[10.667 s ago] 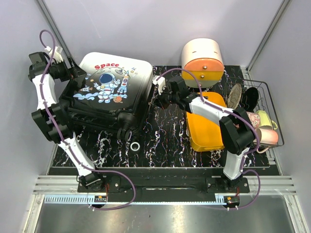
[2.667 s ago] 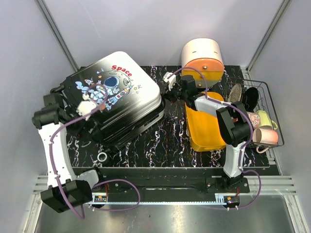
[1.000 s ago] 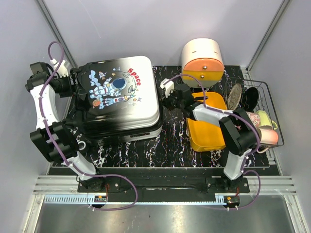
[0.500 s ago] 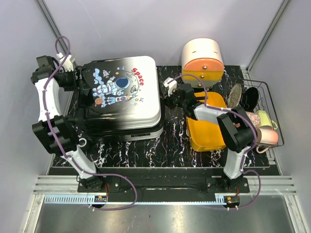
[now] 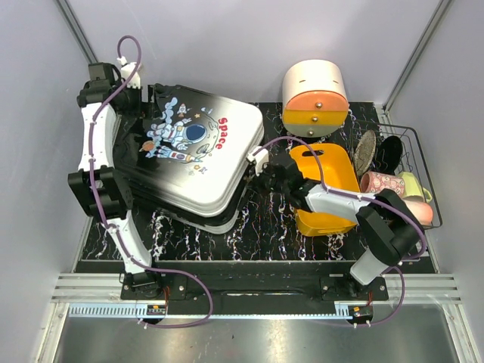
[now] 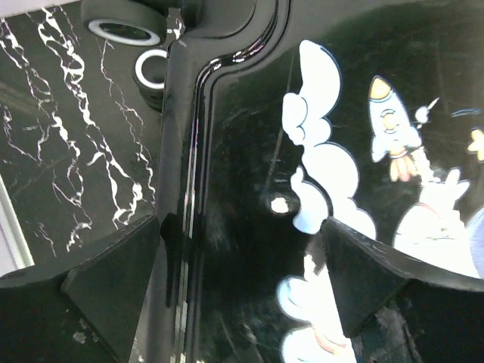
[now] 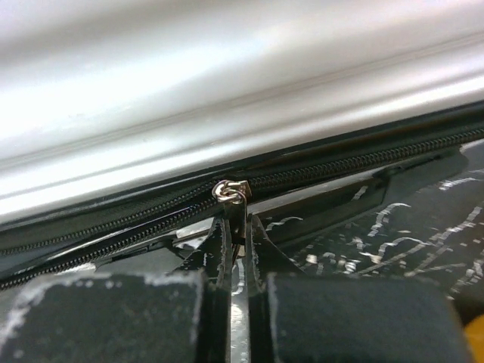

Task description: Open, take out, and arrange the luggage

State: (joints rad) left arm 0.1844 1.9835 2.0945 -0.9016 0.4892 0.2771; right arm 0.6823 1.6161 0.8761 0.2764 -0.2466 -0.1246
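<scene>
A black mat with white marble veins (image 5: pixel 265 219) covers the table, and grey walls stand around it. The luggage (image 5: pixel 200 159) lies on the left half of this mat, with the astronaut print and the red word "Space" facing up. It is turned at an angle, so that its black end points to the far left corner and its white end to the near right. The left gripper (image 6: pixel 242 227) is at the black far end; its two fingers (image 6: pixel 113 295) stand wide apart over the glossy shell beside the seam and they hold nothing. In the left wrist view two wheels (image 6: pixel 123 29) of the luggage show at the top edge. The right gripper (image 7: pixel 236 227) is at the right side of the luggage, low by the mat, and its fingers (image 7: pixel 219 242) are pressed together on the small metal zipper pull (image 7: pixel 229 190). To the right of it an orange tray (image 5: pixel 325 189) lies on the mat, and a white-and-orange drawer box (image 5: pixel 315 97) stands behind the tray. A wire basket (image 5: pixel 412 136) with mugs (image 5: pixel 382 181) is at the right edge.
</scene>
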